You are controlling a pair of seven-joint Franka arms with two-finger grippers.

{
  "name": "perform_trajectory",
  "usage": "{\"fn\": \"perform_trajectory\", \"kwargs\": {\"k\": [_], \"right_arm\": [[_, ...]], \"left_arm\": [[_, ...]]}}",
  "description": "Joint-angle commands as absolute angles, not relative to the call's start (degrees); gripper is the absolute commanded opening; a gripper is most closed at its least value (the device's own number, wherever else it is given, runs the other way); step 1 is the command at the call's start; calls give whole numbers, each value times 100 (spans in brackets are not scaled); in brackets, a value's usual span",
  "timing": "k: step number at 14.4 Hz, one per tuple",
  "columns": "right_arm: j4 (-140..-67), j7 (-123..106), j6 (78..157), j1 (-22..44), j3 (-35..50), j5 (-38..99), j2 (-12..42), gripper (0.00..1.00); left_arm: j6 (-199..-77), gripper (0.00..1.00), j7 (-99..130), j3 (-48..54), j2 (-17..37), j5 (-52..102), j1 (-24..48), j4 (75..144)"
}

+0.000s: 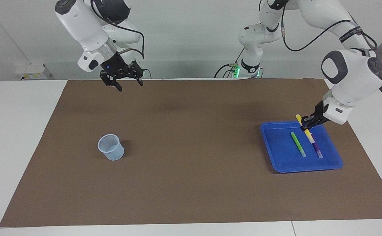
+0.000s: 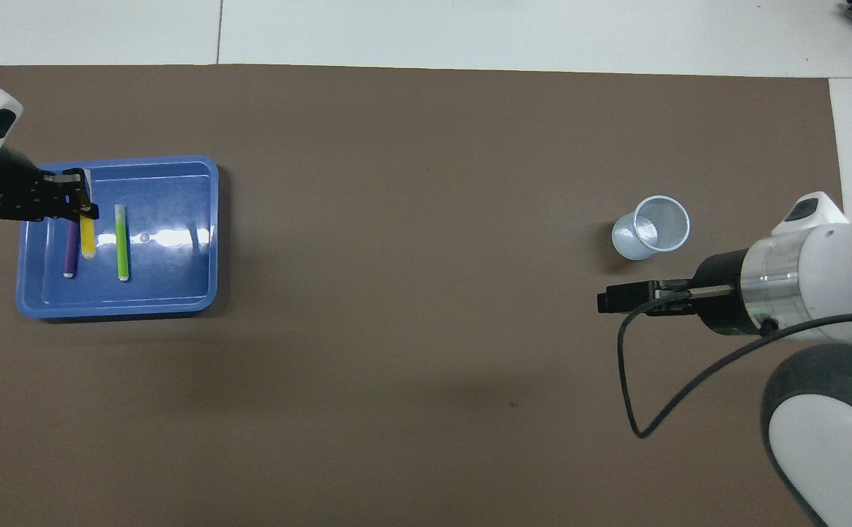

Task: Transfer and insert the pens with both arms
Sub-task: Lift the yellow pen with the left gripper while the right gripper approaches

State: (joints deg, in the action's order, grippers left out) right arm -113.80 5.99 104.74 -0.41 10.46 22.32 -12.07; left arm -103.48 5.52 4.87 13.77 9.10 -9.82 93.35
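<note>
1. A brown mat covers the table between two white robot arms.
2. A blue tray sits at the left arm's end of the mat.
3. The left gripper hangs over the tray, fingers clamped on the yellow pen, which is lifted clear and tilted.
4. The green pen and purple pen lie flat in the tray, side by side and apart.
5. A clear cup stands upright toward the right arm's end.
6. The right gripper hovers over the mat near the cup, fingers spread wide, holding nothing.
</note>
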Motion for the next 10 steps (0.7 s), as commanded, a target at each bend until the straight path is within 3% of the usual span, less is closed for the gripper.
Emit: {"fn": "perform_trajectory", "kwargs": {"k": [1, 10], "right_arm": [[-11426, 1131, 10879, 227, 1028, 2749, -1099, 100], [-11435, 2293, 12338, 1141, 1028, 3647, -606, 100]], "left_arm": [[-10178, 0, 1392, 527, 1257, 1423, -1064, 9552], [-9887, 0, 5262, 545, 1038, 2864, -1, 9904]]}}
